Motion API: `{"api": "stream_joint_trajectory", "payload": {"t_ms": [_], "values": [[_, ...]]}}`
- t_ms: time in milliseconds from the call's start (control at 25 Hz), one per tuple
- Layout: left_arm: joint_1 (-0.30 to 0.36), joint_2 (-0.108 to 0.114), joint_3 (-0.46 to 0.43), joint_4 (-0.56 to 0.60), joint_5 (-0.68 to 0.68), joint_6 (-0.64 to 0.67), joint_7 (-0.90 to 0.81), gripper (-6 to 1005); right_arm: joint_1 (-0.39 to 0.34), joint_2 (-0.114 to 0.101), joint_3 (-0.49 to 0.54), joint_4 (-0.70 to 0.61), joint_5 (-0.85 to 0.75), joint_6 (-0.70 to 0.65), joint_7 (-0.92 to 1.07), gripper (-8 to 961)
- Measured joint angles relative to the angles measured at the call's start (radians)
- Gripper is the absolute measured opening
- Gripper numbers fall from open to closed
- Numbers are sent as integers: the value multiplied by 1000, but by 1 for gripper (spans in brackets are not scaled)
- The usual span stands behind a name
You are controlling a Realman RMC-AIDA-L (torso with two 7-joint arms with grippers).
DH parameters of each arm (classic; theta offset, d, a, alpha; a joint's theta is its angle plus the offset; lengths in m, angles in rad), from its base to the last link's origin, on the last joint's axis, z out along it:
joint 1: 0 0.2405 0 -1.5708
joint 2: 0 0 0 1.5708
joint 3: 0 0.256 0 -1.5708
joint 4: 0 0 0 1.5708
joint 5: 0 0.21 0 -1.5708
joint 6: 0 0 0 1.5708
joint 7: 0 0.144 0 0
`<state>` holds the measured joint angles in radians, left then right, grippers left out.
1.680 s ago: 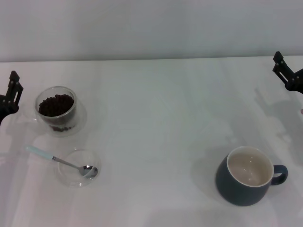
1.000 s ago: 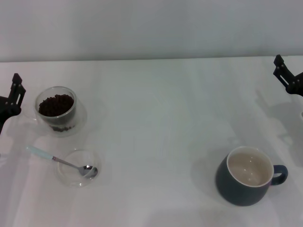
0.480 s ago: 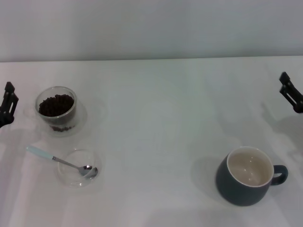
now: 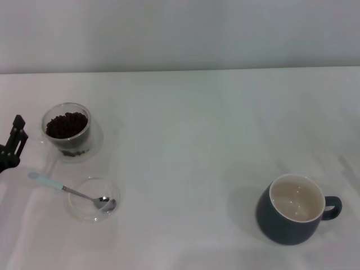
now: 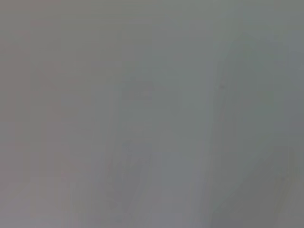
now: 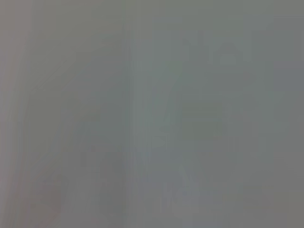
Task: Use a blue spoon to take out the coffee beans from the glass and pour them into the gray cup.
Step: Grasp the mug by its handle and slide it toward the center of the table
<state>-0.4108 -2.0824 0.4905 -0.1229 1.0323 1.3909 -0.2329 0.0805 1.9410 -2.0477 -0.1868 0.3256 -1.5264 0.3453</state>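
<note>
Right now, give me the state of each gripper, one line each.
Left gripper: at the table's left edge beside the glass, holding nothing; open or shut cannot be told.
Right gripper: not in view.

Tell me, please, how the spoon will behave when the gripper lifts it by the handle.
The spoon looks stiff, with a metal bowl and neck, so it should not bend. Its thin, smooth handle may slip or turn between fingers. It rests tilted, bowl inside the shallow glass dish, so lifting may nudge that light dish. The left gripper is nearest.
</note>
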Motion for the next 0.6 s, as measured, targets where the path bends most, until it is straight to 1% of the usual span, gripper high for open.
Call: {"api": "stream_joint_trajectory", "payload": {"t_ms": [80, 200, 280, 400, 600], "values": [[15, 0, 11, 4, -4, 23, -4, 651, -8, -6, 0, 60, -25, -60, 45, 868], [39, 1, 6, 15, -21, 53, -10, 651, -2, -1, -1, 180, -55, -165, 96, 868], [56, 2, 4, 36, -29, 66, -24, 652, 5, 12, -2, 260, -71, -231, 113, 868], [94, 3, 6, 90, -30, 79, -82, 652, 5, 31, -2, 336, -79, -271, 116, 868], [143, 8, 7, 185, -30, 67, -205, 652, -1, 52, -10, 387, -80, -278, 113, 868]]}}
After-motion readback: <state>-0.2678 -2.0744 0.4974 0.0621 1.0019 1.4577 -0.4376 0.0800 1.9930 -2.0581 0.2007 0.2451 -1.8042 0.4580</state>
